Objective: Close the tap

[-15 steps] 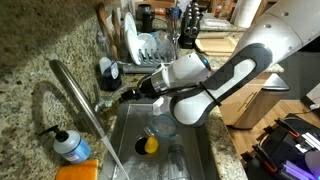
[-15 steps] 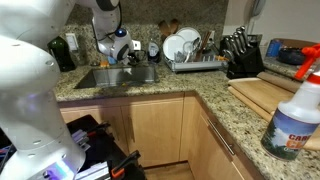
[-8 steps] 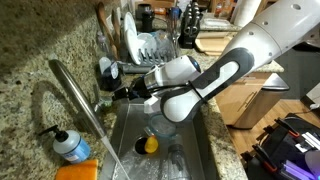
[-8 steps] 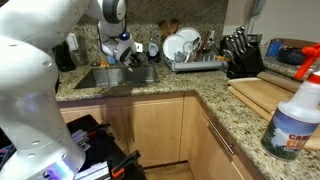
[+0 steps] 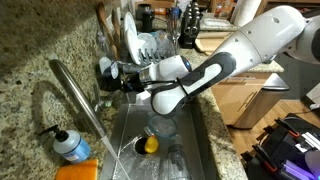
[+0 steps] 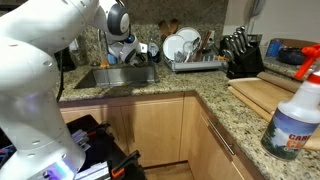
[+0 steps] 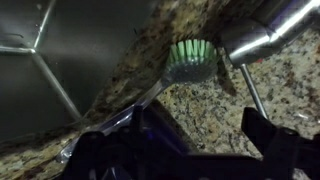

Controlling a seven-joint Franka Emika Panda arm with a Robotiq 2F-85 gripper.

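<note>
Hovering at the back of the sink (image 5: 178,150), just beside the dish rack (image 5: 150,48), the hand (image 5: 108,72) is being held low over the granite worktop (image 5: 35,40). In the wrist view its fingers (image 7: 265,140) are being kept wide apart and nothing is being gripped. The tap (image 5: 85,108) is being seen as a long silver arch that rises from the worktop behind the sink and reaches out over the basin. In the wrist view a thick silver barrel of it (image 7: 262,30) is lying just ahead of the hand, at the upper right. A green-bristled brush (image 7: 190,58) is lying on the worktop between the hand and that barrel, with its handle passing under the hand. A soap bottle (image 5: 70,146) is standing well apart from the hand, by the near part of the arch.

Water is running from the tap into the sink.

Likely faults, as judged from here:
- The brush is being left in the path and could be struck or caught.
- The smooth round metal could slip from the fingers if it is taken off-centre.
- A push the wrong way could open the flow further.
</note>
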